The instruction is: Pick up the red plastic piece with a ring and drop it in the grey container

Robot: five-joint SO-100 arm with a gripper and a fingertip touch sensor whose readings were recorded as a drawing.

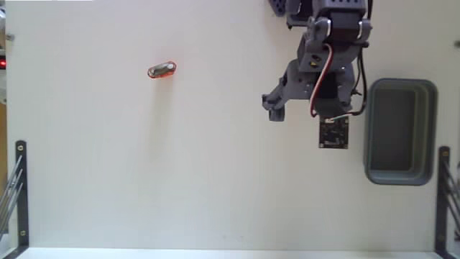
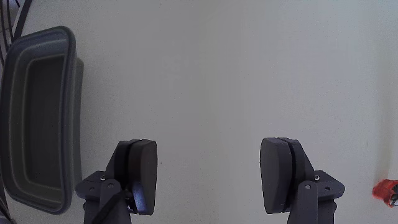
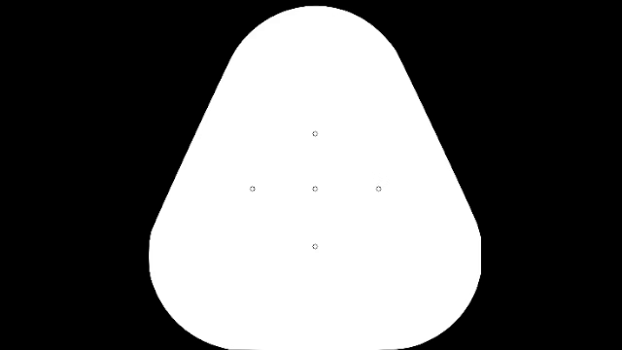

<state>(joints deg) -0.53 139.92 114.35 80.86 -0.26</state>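
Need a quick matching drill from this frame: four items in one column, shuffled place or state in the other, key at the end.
Items:
1. small red-orange plastic piece with a ring
2. grey rounded-rectangular plastic tub
3. end effector
4. small black square circuit board

Descriptions:
A. open, nothing between its jaws
B. right edge of the table in the fixed view, nothing inside
C. mounted on the arm, just left of the tub in the fixed view
D. lying alone on the white table, upper left of centre in the fixed view

Pairs: 1-D, 2-B, 3-A, 4-C
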